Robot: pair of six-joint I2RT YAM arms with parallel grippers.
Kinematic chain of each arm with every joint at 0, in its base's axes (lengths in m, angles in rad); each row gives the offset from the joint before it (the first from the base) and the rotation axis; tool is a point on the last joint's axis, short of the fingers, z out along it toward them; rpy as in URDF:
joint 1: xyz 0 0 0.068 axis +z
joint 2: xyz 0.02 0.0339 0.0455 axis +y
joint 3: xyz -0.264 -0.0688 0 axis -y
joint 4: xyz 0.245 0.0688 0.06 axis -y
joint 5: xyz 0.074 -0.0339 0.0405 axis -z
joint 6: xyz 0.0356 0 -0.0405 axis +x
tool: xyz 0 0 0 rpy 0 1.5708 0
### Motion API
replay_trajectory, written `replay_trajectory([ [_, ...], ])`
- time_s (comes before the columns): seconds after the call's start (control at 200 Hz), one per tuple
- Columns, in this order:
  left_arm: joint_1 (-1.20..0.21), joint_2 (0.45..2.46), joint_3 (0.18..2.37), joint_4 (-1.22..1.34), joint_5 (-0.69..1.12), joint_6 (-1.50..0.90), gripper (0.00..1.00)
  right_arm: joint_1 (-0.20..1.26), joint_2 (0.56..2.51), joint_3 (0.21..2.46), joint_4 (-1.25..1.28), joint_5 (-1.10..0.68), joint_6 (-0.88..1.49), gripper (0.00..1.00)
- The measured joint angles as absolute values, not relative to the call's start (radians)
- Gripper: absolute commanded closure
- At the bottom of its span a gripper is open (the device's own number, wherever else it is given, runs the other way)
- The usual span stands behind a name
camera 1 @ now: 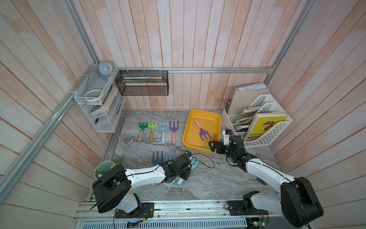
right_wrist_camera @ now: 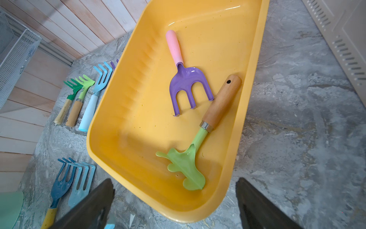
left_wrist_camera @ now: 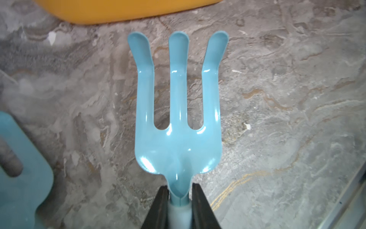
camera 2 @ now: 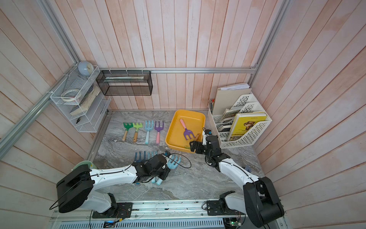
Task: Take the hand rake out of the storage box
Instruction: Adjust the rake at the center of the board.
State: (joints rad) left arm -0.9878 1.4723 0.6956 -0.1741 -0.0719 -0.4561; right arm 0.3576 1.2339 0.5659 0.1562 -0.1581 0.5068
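Surface: grey marbled tabletop (camera 1: 208, 178), walled by pale planks.
Near, 7 o'clock: my left gripper (left_wrist_camera: 179, 189) is clenched on the neck of a light-blue rake (left_wrist_camera: 178, 138). Its tines point to 1 o'clock and it is outside the box.
At its 10 o'clock: a dark-blue rake (camera 1: 157, 158) and a pale-blue rake (camera 1: 170, 155) lie side by side.
Mid, 3 o'clock: my right gripper (right_wrist_camera: 175, 181) has its jaws spread wide with nothing between them, over the box's 5 o'clock corner.
Far, 1 o'clock: the yellow storage box (camera 1: 208, 119) holds two rakes. The purple rake (right_wrist_camera: 188, 85) is mid-box; the lime rake (right_wrist_camera: 186, 168) lies along the 3 o'clock wall.
At box's 9 o'clock: a row of four rakes (camera 1: 164, 128), tines to 12.
Back: white file rack (camera 1: 267, 134) at 2 o'clock, black mesh basket (camera 1: 142, 85) at 11.
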Motion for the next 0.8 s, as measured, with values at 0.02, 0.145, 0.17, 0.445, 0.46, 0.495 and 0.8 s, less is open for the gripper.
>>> replay_trajectory([
  [0.02, -0.988, 1.473, 0.694, -0.179, -0.083, -0.475, 0.84, 0.357, 1.234, 0.566, 0.156, -0.158, 0.508, 0.02],
  [0.145, -0.987, 1.499, 0.712, -0.221, -0.159, -0.596, 0.80, 0.357, 1.228, 0.564, 0.156, -0.159, 0.509, 0.02],
  [0.17, -0.987, 1.509, 0.720, -0.230, -0.171, -0.615, 0.80, 0.357, 1.225, 0.564, 0.156, -0.159, 0.509, 0.02],
  [0.445, -0.988, 1.594, 0.820, -0.301, -0.229, -0.796, 0.80, 0.356, 1.215, 0.563, 0.152, -0.179, 0.520, 0.02],
  [0.46, -0.988, 1.596, 0.825, -0.308, -0.231, -0.808, 0.80, 0.356, 1.215, 0.563, 0.150, -0.180, 0.520, 0.02],
  [0.495, -0.989, 1.597, 0.833, -0.321, -0.237, -0.831, 0.79, 0.356, 1.215, 0.564, 0.143, -0.182, 0.520, 0.02],
  [0.8, -0.990, 1.615, 0.846, -0.345, -0.250, -0.959, 0.73, 0.356, 1.124, 0.564, 0.094, -0.185, 0.524, 0.02],
])
